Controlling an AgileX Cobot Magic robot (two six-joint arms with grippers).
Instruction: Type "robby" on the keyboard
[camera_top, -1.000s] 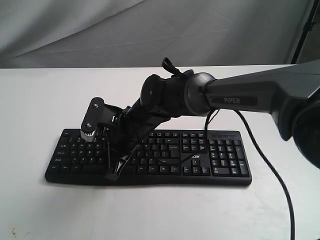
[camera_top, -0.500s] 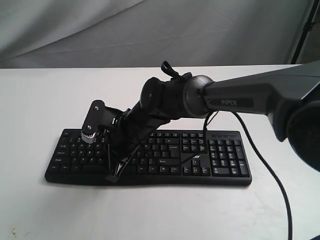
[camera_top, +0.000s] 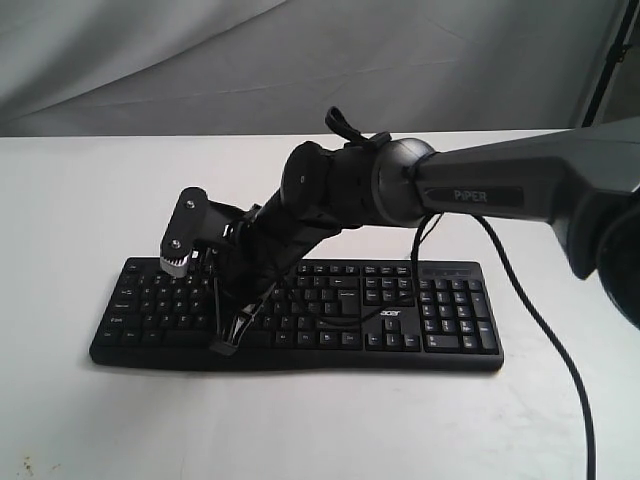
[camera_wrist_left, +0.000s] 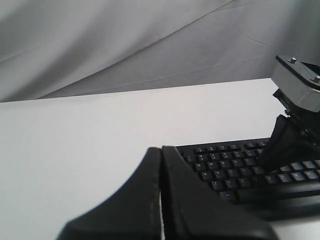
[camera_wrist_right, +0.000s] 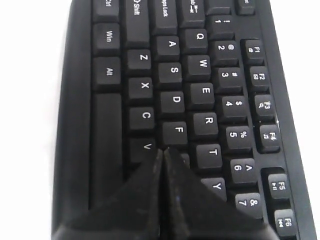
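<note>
The wide black keyboard (camera_top: 440, 320) lies on the white table with its number pad to the right. My right arm reaches across it to its left half. The right gripper (camera_top: 223, 347) is shut and empty, pointing down near the keyboard's front rows. In the right wrist view the right gripper (camera_wrist_right: 163, 150) has its tip between the F, V and G keys of the keyboard (camera_wrist_right: 200, 95); contact cannot be told. My left gripper (camera_wrist_left: 161, 149) is shut and empty, off the left end of the keyboard (camera_wrist_left: 225, 165), and is out of the exterior view.
The white table (camera_top: 80, 200) stretches round the keyboard. A thin black cable (camera_top: 540, 330) hangs from the right arm and runs to the front right. A grey cloth backdrop (camera_top: 200, 60) closes the far side, with a black stand (camera_top: 610, 60) at its right.
The right gripper's tip has stayed essentially in place over the keyboard.
</note>
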